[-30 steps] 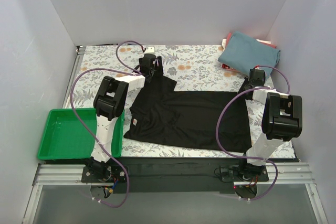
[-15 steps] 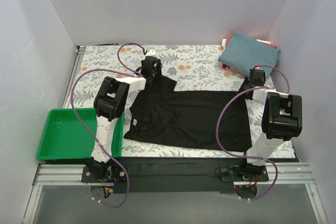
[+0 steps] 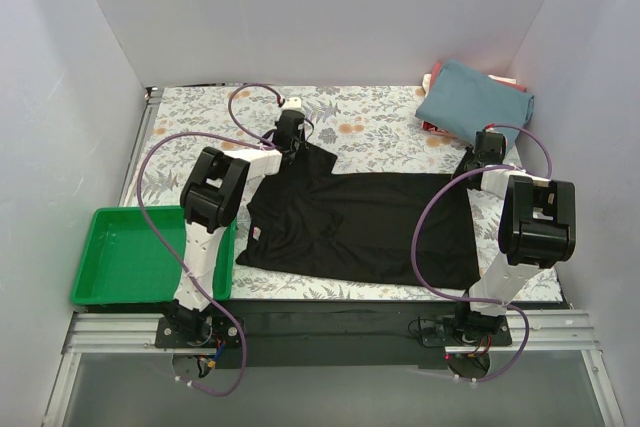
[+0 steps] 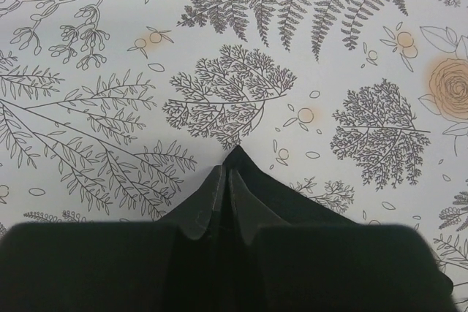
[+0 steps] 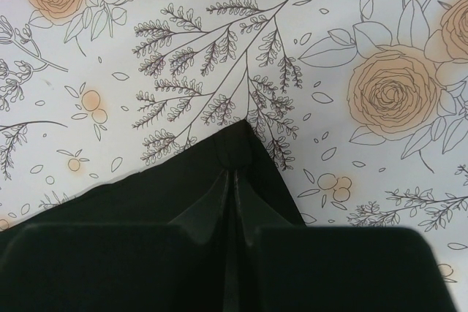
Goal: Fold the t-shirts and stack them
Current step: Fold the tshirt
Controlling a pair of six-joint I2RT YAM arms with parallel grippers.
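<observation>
A black t-shirt lies spread flat on the flower-print table cover, with a small pale neck label at its left. My left gripper is at the shirt's far left corner. In the left wrist view the left gripper is shut on that black cloth, whose tip pokes out past the fingertips. My right gripper is at the far right corner. Seen from the right wrist, the right gripper is shut on the black cloth there. A folded teal-blue t-shirt rests on red/pink cloth at the back right.
A green plastic tray sits at the near left, beside the left arm's base. White walls close in the table on three sides. Purple cables loop over both arms.
My left gripper has gone from open to shut on the black shirt's far left corner and shifted slightly right. The right gripper has kept its hold and place.
</observation>
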